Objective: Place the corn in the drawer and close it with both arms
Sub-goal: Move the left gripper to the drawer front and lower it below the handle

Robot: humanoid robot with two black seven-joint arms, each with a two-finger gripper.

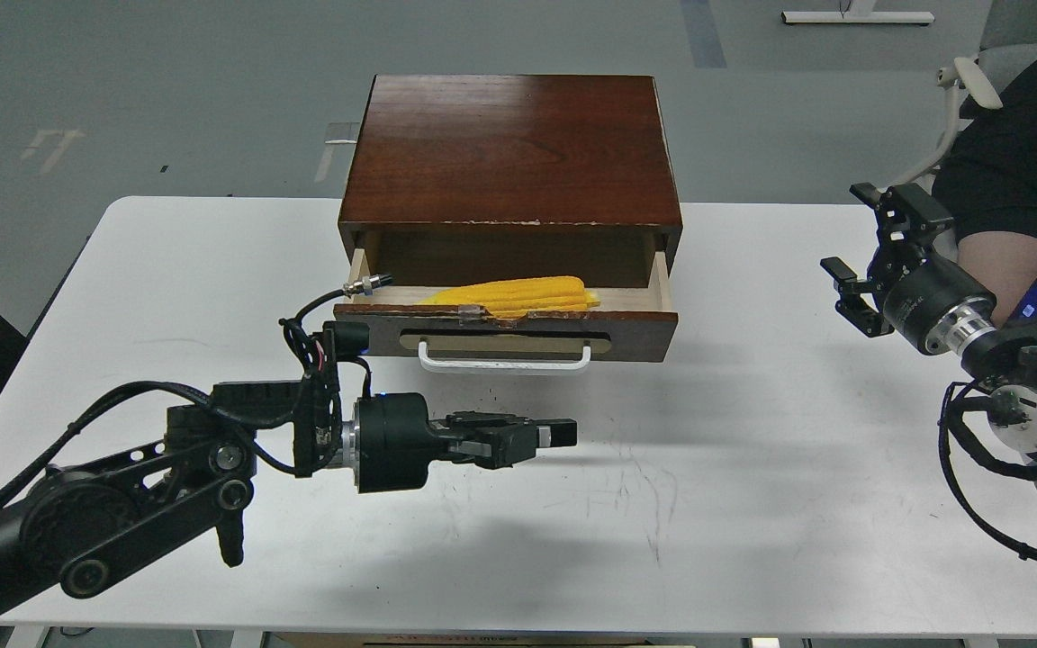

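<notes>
The yellow corn (518, 292) lies lengthwise inside the open drawer (635, 331) of the dark wooden cabinet (509, 144). The drawer's white bar handle (502, 363) faces me. My left gripper (559, 435) hovers well above the table in front of the drawer, a little below the handle, pointing right. It is seen side-on, so its fingers overlap and cannot be told apart; it holds nothing that I can see. My right gripper (853, 232) is open and empty, raised at the table's right side, well away from the drawer.
The white table (752, 504) carries the cabinet at its back middle. A person's leg (1005, 261) and a chair (969, 81) are at the far right, behind my right arm. A cable connector (365, 286) of my left arm sticks up near the drawer's left corner.
</notes>
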